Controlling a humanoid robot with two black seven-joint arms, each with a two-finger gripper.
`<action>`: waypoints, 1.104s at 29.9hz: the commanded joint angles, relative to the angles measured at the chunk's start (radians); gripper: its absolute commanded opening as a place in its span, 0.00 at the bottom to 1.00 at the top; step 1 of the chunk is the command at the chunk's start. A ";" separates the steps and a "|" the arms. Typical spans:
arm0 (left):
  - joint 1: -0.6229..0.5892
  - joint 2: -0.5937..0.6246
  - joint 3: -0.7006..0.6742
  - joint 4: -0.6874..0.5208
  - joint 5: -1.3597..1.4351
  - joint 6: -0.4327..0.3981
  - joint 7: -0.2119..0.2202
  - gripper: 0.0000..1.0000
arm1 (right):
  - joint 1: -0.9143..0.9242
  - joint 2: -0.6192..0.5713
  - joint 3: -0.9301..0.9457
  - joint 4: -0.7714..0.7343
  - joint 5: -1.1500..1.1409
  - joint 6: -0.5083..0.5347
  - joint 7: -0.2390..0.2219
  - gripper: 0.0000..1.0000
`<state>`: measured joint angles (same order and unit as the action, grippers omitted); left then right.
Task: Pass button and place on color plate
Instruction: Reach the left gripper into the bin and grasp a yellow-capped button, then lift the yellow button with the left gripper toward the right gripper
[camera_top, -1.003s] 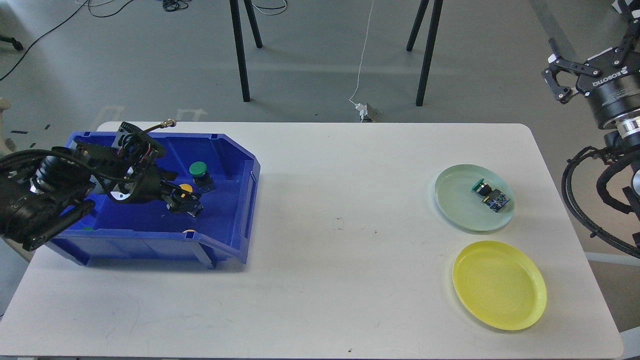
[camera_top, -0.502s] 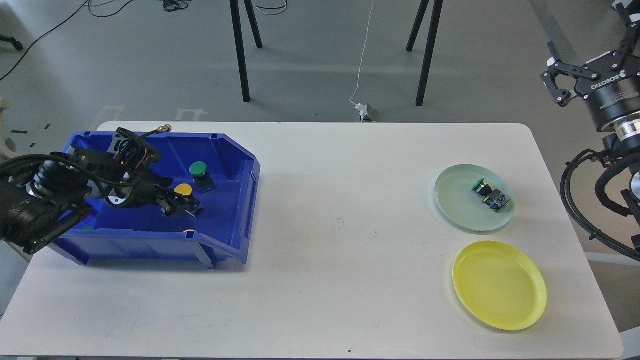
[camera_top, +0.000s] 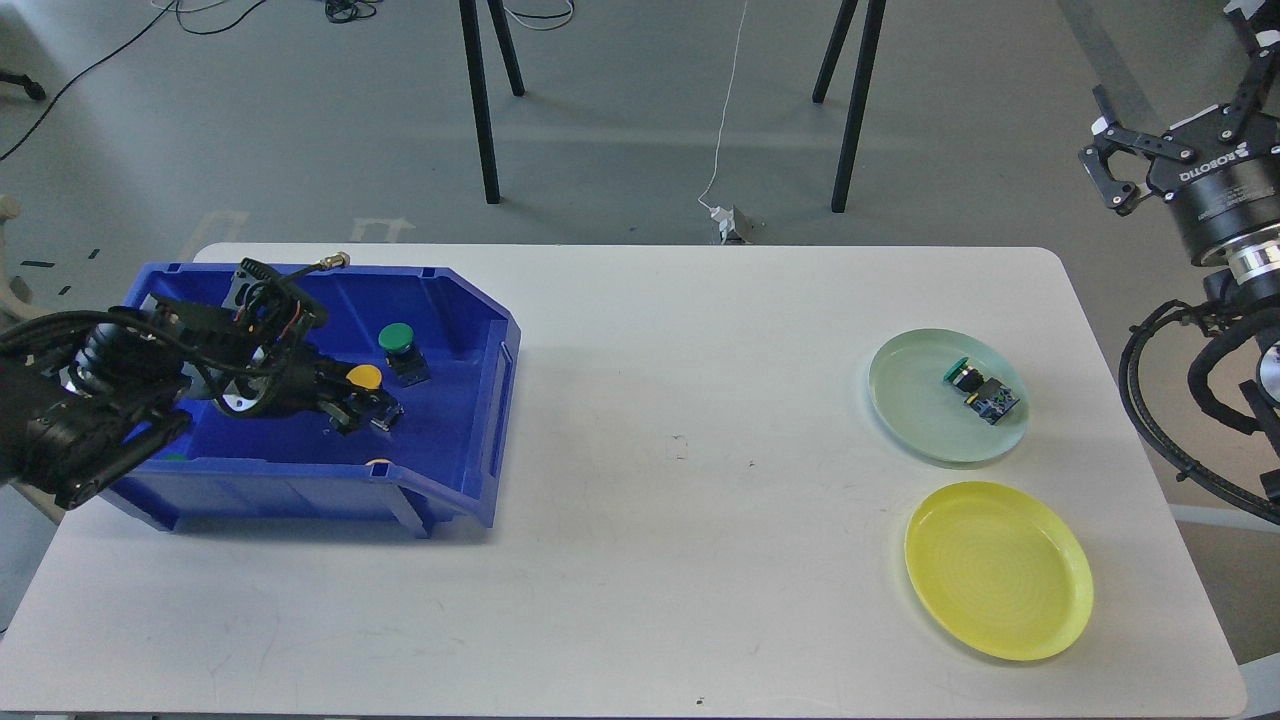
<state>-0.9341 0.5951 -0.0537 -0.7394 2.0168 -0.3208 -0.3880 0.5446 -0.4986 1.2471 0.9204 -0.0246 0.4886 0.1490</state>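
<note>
My left gripper (camera_top: 362, 408) reaches into the blue bin (camera_top: 470, 440) at the table's left and is shut on a yellow-capped button (camera_top: 363, 377) with a small blue board, held just above the bin floor. A green-capped button (camera_top: 397, 339) stands just right of it in the bin. At the right, a pale green plate (camera_top: 905, 400) holds a green button on a blue board (camera_top: 978, 391). An empty yellow plate (camera_top: 998, 570) lies in front of it. My right gripper (camera_top: 1100, 150) is open and empty, raised beyond the table's right edge.
A second yellow cap (camera_top: 378, 463) and a bit of green (camera_top: 175, 457) peek over the bin's front wall. The white table (camera_top: 680, 520) is bare between bin and plates. Black stand legs (camera_top: 480, 100) rise behind the far edge.
My left gripper has drawn back slightly to the left inside the bin, and the yellow button moved with it. The right gripper has shifted slightly down.
</note>
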 joint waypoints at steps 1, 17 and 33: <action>-0.002 0.000 0.000 0.002 0.000 -0.006 -0.002 0.32 | 0.000 0.000 0.000 -0.002 -0.002 -0.005 0.003 0.96; -0.106 0.184 -0.012 -0.208 -0.053 -0.030 -0.089 0.32 | -0.003 0.000 -0.002 -0.011 -0.002 -0.005 0.003 0.96; -0.161 0.335 -0.313 -0.531 -0.390 -0.049 -0.101 0.28 | -0.034 -0.002 -0.086 0.011 -0.002 0.000 -0.005 0.99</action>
<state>-1.0967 0.9442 -0.2809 -1.2399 1.7188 -0.3729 -0.4887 0.5170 -0.4991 1.1870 0.9220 -0.0262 0.4885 0.1441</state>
